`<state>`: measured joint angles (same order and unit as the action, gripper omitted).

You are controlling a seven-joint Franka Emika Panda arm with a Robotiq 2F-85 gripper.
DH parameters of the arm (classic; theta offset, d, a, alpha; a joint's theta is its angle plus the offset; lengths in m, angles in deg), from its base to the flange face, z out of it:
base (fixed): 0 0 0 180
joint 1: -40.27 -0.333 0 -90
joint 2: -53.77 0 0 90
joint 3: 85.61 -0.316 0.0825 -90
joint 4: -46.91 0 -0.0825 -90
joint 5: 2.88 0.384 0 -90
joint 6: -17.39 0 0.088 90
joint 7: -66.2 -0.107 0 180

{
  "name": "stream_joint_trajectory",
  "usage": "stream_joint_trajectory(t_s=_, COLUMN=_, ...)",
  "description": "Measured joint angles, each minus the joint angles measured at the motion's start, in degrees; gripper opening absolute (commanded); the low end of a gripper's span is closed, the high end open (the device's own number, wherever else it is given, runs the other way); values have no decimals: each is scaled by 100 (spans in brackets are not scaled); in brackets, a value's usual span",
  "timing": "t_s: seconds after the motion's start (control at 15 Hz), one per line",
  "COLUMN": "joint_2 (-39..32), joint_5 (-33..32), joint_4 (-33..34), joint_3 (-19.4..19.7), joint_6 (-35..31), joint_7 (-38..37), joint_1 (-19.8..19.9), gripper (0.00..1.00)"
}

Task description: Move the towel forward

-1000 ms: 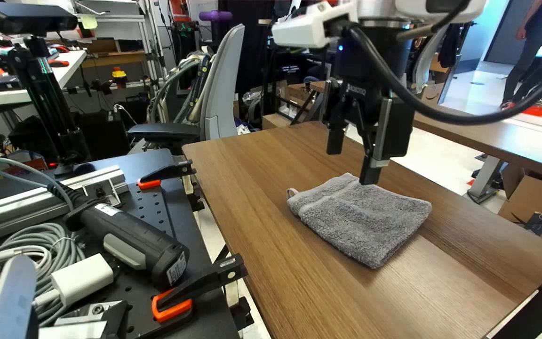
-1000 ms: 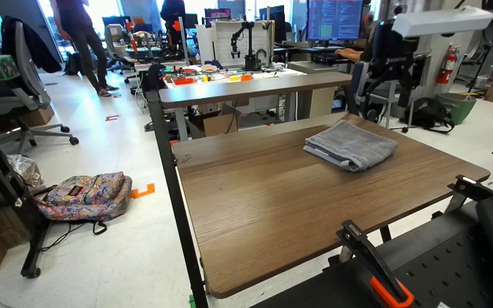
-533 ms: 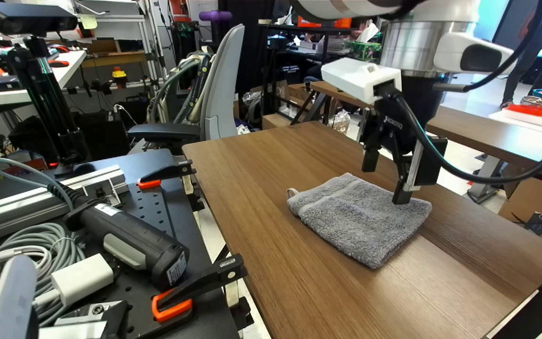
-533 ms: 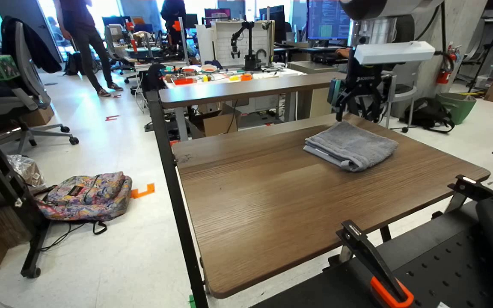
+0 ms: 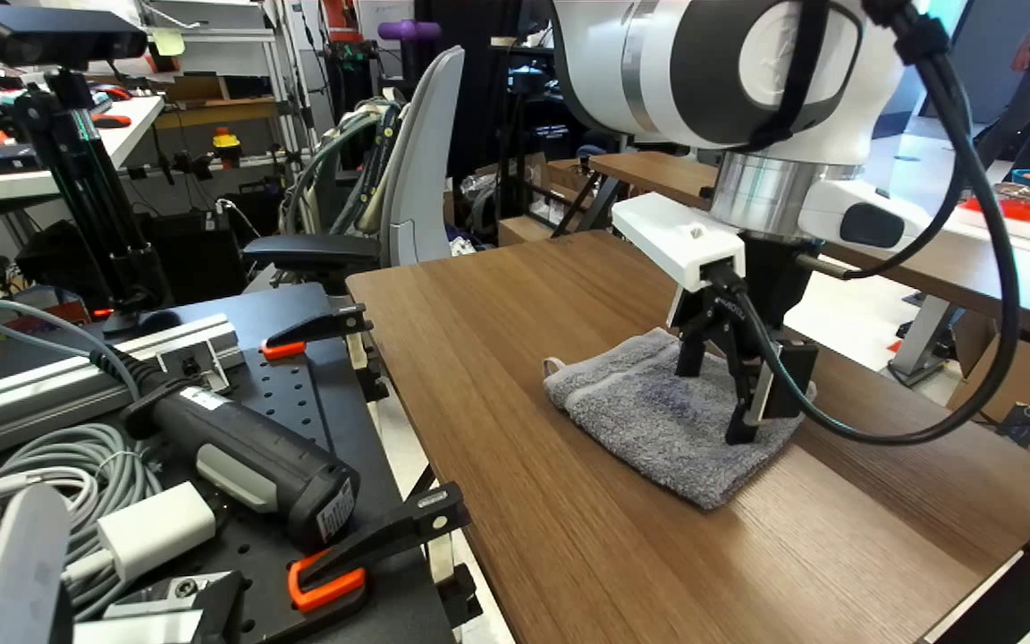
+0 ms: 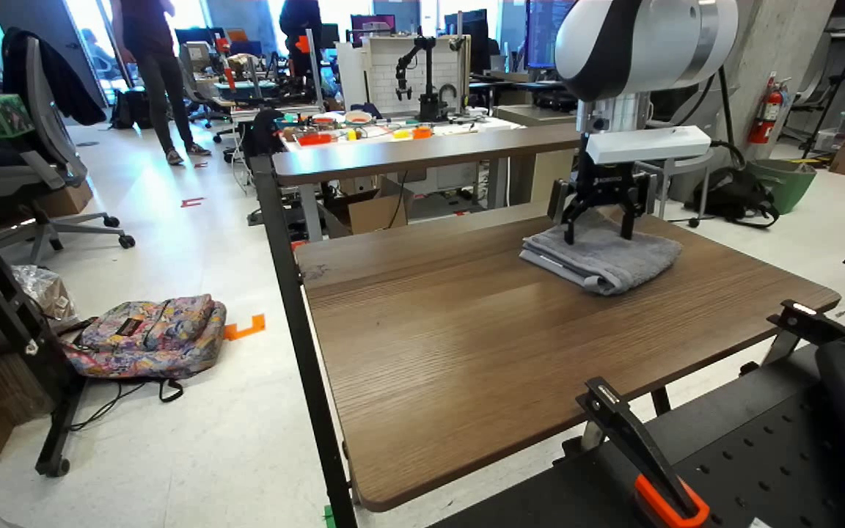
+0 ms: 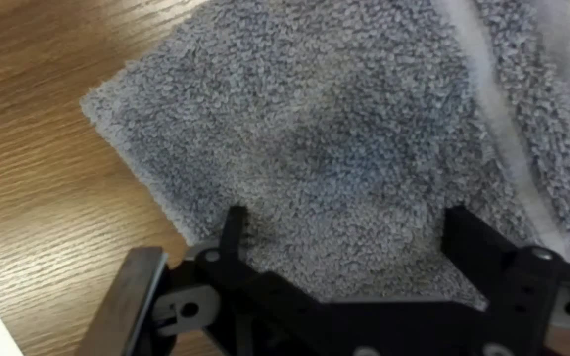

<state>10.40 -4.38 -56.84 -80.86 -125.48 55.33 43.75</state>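
The grey terry towel [image 5: 631, 425] lies folded and slightly rumpled on the brown wooden table [image 5: 479, 358]. It also shows in an exterior view [image 6: 639, 257], with a small loop at its corner. My gripper [image 5: 715, 401] points down over the towel, also in an exterior view [image 6: 598, 236]. Its jaws stand wide apart with no cloth pinched between them. In the wrist view the gripper [image 7: 346, 212] spans the near part of the towel [image 7: 305, 123]. Both fingers [image 7: 233, 230] reach down at the cloth and seem to touch it.
A black bench [image 5: 300, 394] with orange-tipped clamps [image 5: 327, 586], a handheld tool [image 5: 238, 456] and cables stands along one table side. A grey chair [image 5: 426, 170] stands by one end. A black post [image 6: 287, 257] rises at the other end. A second table [image 6: 430, 152] stands behind.
My gripper has come across above the towel and then down, so that its open fingers now stand at the cloth. The towel lies practically where it was.
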Motion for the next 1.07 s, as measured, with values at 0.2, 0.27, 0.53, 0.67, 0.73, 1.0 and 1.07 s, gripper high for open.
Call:
stream_joint_trajectory(t_s=0.2, joint_2=-31, joint_5=0, joint_4=-21, joint_3=-1, joint_6=-1, joint_7=8, joint_1=-58, gripper=100)
stream_joint_trajectory(t_s=0.27, joint_2=-27, joint_5=-1, joint_4=-44, joint_3=-2, joint_6=-1, joint_7=11, joint_1=-84, gripper=100)
stream_joint_trajectory(t_s=0.53, joint_2=135, joint_5=-4, joint_4=-352, joint_3=-32, joint_6=-1, joint_7=53, joint_1=-200, gripper=100)
stream_joint_trajectory(t_s=0.67, joint_2=289, joint_5=-5, joint_4=-631, joint_3=-62, joint_6=-2, joint_7=86, joint_1=-269, gripper=100)
stream_joint_trajectory(t_s=0.73, joint_2=371, joint_5=-5, joint_4=-784, joint_3=-85, joint_6=-2, joint_7=104, joint_1=-297, gripper=100)
stream_joint_trajectory(t_s=1.0, joint_2=743, joint_5=-13, joint_4=-1490, joint_3=-194, joint_6=-6, joint_7=243, joint_1=-403, gripper=100)
stream_joint_trajectory(t_s=1.07, joint_2=842, joint_5=-22, joint_4=-1686, joint_3=-222, joint_6=-8, joint_7=291, joint_1=-429, gripper=100)
